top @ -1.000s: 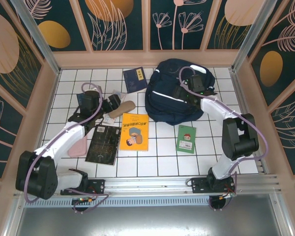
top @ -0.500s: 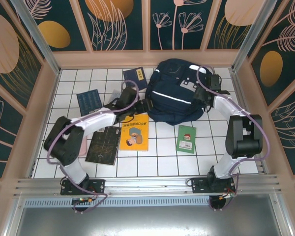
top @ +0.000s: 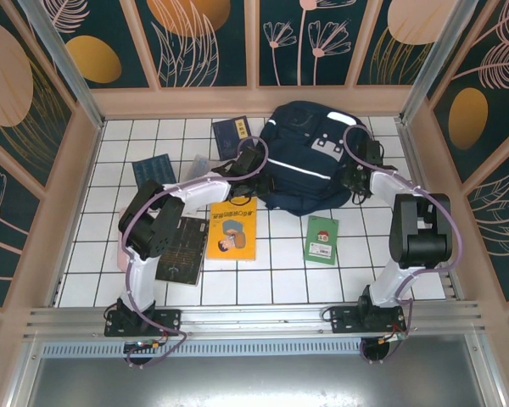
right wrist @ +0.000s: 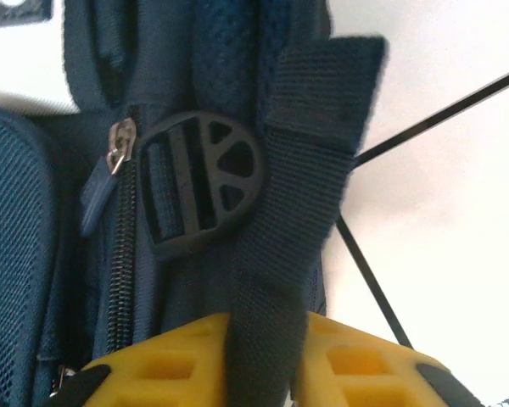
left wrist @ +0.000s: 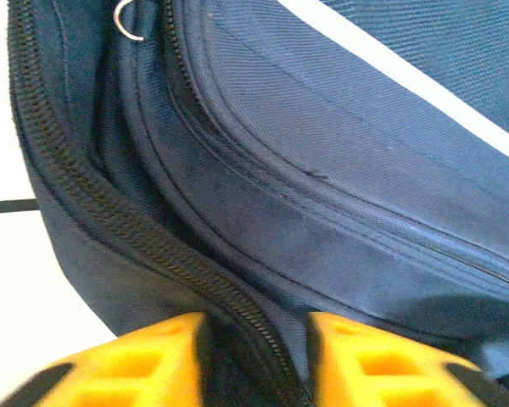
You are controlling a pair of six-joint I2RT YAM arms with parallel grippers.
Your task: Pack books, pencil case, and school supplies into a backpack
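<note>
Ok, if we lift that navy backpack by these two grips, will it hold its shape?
Probably not: the large navy blue fabric backpack looks soft and creased, so it should sag between grips. The right gripper pinches a dark webbing strap, which will likely pull taut first. The left gripper has the zipper seam; fabric may slip.

Reaching inward from either side, the left fingers (left wrist: 153, 360) and right fingers (right wrist: 165, 365) each pinch narrowly onto the backpack (top: 301, 148).

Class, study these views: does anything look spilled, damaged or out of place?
Nothing is spilled or damaged. The yellow-orange book and green booklet lie slightly askew outside the backpack, whose strap the right hand pinches.
</note>
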